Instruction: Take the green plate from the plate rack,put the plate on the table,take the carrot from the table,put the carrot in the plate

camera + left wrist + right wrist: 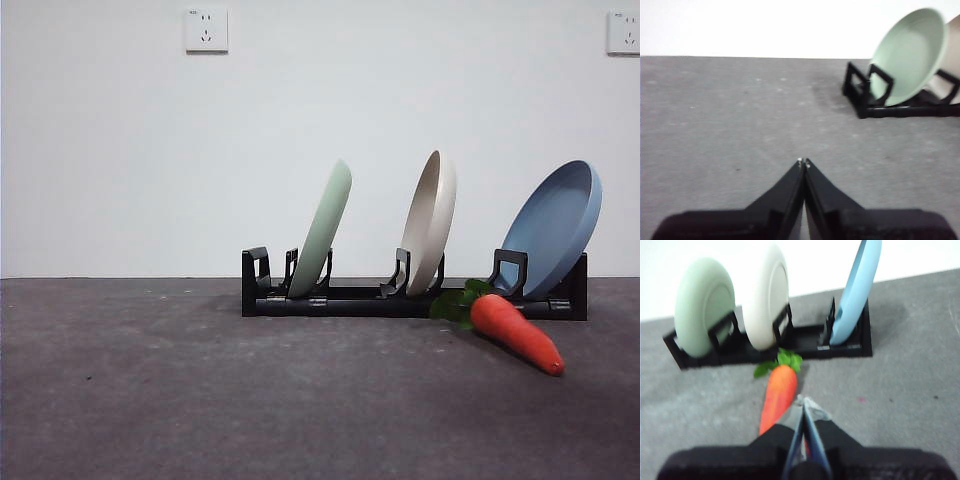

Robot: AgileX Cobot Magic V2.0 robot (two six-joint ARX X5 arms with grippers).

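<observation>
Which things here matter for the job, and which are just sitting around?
For the job: green plate, plate rack, carrot, table.
Just there: cream plate, blue plate, wall sockets.

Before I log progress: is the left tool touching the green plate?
Apart. The left wrist view shows bare table between the left tool and the green plate.

Matte green plate (322, 228), mottled table (200, 400)
</observation>
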